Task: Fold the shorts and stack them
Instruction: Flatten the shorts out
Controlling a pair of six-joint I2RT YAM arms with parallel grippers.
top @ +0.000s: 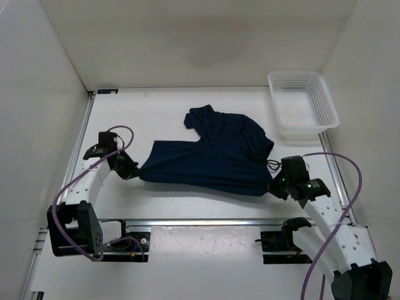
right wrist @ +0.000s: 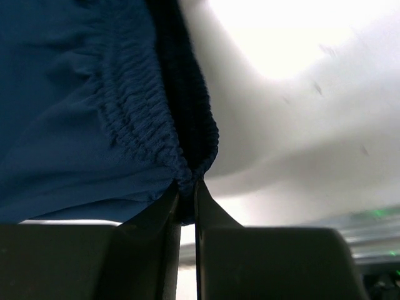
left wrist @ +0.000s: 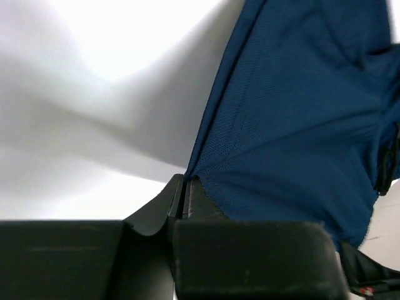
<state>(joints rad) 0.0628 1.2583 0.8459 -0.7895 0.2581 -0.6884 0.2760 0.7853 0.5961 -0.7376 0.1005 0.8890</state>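
Shorts (top: 212, 153) are seen at the middle of the top view, lying rumpled on the table (top: 156, 106), dark navy and plain. One leg is bunched up toward the upper centre, and the lower edge is drawn out in a long line from centre left to lower right. The left gripper (top: 132, 172) is found at the left end of that edge. In the left wrist view its jaws are pressed tight together at bottom centre on a corner of the cloth, which fans out from the pinch toward the upper right. The right gripper (top: 274, 186) is set at the right end of the edge. In the right wrist view its jaws are nearly closed, and the gathered waistband (right wrist: 150, 119) is nipped between them at bottom centre, the cloth filling the upper left. A thin dark cord (top: 273, 164) is noted at the right side of the shorts, just above the right gripper. The stretched edge is lifted off the table. A white mesh basket (top: 303, 106) is noted at the upper right, apart from the shorts.
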